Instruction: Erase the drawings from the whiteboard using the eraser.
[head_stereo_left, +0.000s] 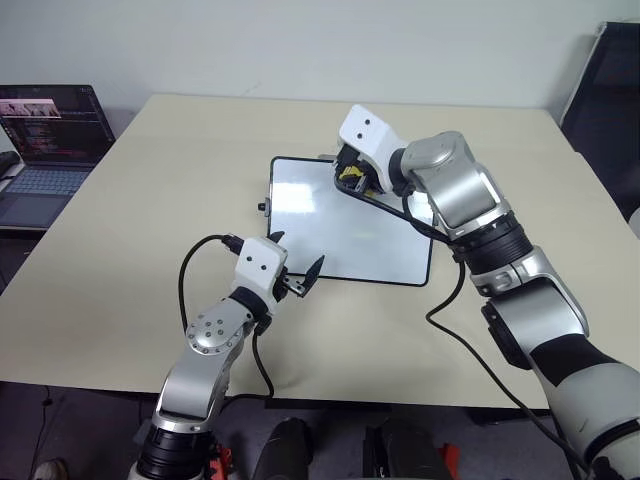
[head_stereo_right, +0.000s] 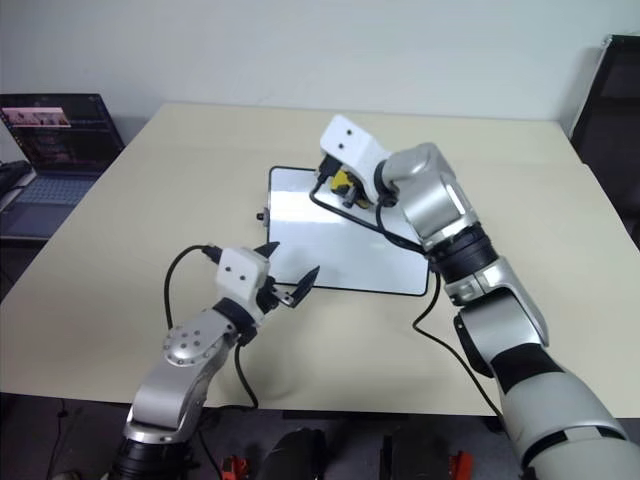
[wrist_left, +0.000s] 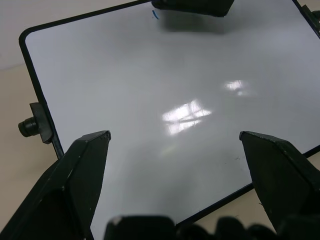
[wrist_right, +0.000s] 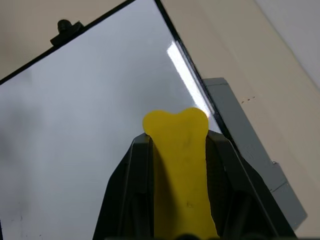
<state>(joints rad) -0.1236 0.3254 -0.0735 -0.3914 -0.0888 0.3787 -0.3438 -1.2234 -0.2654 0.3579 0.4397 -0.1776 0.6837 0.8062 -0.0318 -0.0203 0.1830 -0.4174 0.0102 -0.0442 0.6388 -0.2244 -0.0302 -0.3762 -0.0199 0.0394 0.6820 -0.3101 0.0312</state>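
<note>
In the left eye view, you have the whiteboard (head_stereo_left: 345, 225) lying flat at the middle of the beige table (head_stereo_left: 150, 220), with a small black knob on its left edge. Your right gripper (head_stereo_left: 350, 178) hangs over the board's far edge, toward 12 o'clock of the board, clenched on the yellow eraser (head_stereo_left: 349, 181). Your left gripper (head_stereo_left: 296, 268) sits at the board's near left corner, about 7 o'clock of it, fingers spread apart with nothing between them. An open laptop (head_stereo_left: 45, 140) stands off the table's left side, at 9 to 10 o'clock of the scene.

In the right eye view, the same layout holds: eraser (head_stereo_right: 342, 183) pinched in the right gripper (head_stereo_right: 343, 185) above the board's far part, left gripper (head_stereo_right: 292, 275) released at the near left corner.

In the left wrist view, you look between the two black fingers (wrist_left: 80, 170), wide apart, across the glossy board (wrist_left: 165, 90). One short blue stroke of the drawings (wrist_left: 154, 15) shows near the far edge, just beside a dark block that overhangs there. The side knob (wrist_left: 30, 125) juts from the frame.

In the right wrist view, the eraser (wrist_right: 179, 165) is wedged between the black fingers (wrist_right: 131, 185), its yellow end sticking out past them over the board (wrist_right: 75, 130). A grey flat piece (wrist_right: 250, 155) lies on the table just beside the board's frame.
</note>
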